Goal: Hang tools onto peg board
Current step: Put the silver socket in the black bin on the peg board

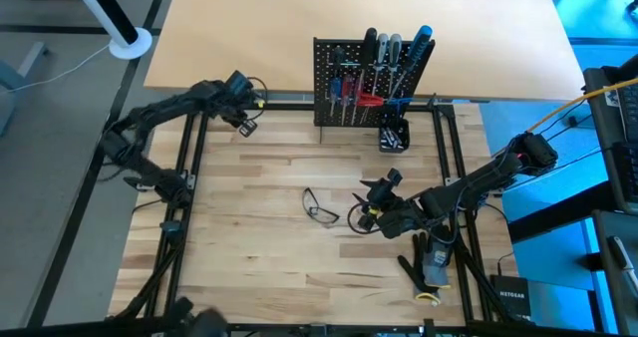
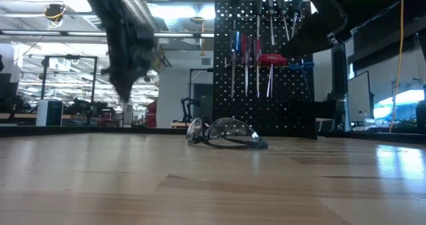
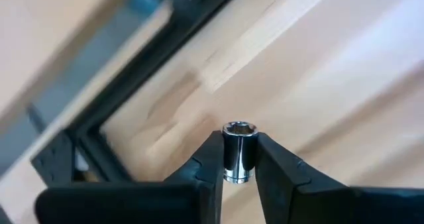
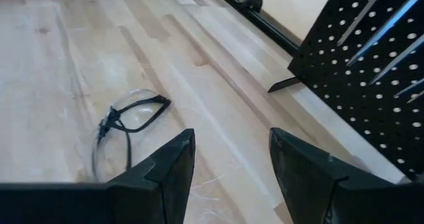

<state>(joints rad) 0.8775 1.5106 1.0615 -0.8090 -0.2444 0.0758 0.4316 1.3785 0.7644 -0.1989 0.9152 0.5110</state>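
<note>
A black peg board [image 1: 349,83] stands upright at the far edge of the wooden table [image 1: 269,277], a little right of centre, with the tools [image 1: 384,73] hanging on its face: screwdrivers with red, blue and black handles, their thin metal shafts pointing down in the low view, where the peg board [image 2: 266,72] rises behind everything else. A small black cup [image 1: 393,135] sits at the board's right foot. A pair of clear safety glasses [image 1: 321,209] lies on the table in front of the board, near the middle; the low view shows the safety glasses [image 2: 223,133] resting flat, lenses toward the camera. The left gripper [image 1: 245,126] hangs above the table's far left corner, well to the left of the board, and its wrist camera shows the left gripper [image 3: 238,159] clamped on a small shiny metal socket [image 3: 238,151], held upright between the 2 dark fingers [image 3: 211,161]. The right gripper [image 1: 367,205] hovers over the table just right of the glasses, in front of the board; in its own wrist view the right gripper [image 4: 232,159] has its 2 fingers spread apart with nothing between them, the glasses [image 4: 126,128] and the peg board [image 4: 371,85] lying ahead of it.
</note>
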